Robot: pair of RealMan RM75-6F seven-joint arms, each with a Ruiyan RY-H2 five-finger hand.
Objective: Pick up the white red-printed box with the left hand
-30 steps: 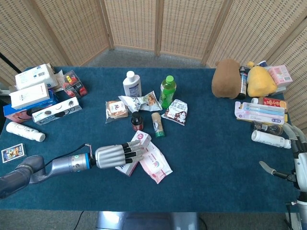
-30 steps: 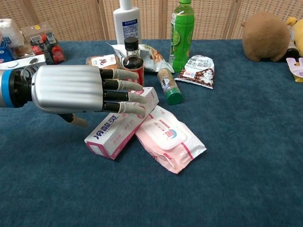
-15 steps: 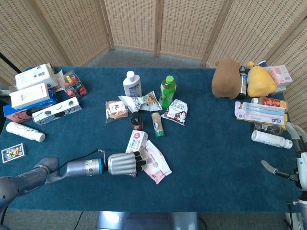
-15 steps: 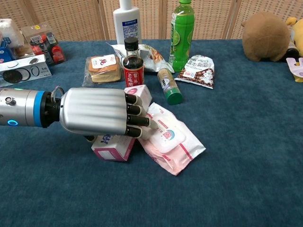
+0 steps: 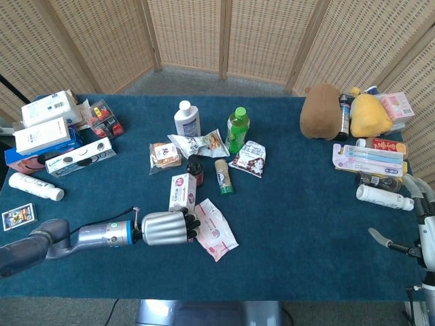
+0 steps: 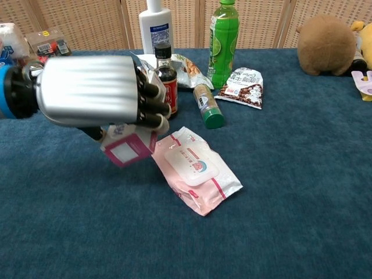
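Box (image 5: 182,193), white with red print, shows in the head view standing up out of the left hand (image 5: 165,227), its long face turned to the camera and its top reaching toward the small dark bottle (image 5: 195,167). The fingers curl over its lower end. Just right of the hand lies the pink wipes pack (image 5: 215,229) on the blue table (image 5: 306,224). At the far right edge, part of the right hand (image 5: 416,227) shows, its fingers held open and the thumb spread out from them.

From the chest view the left hand (image 6: 96,90) fills the upper left, fingers (image 6: 152,106) wrapped round the box (image 6: 127,147), only its pink-framed end poking out below the palm. This view shows the box lifted clear of the table, tilted, with its lower corner near the wipes pack (image 6: 195,170). The dark bottle (image 6: 167,78) stands just behind the fingers. The right hand is out of this view.
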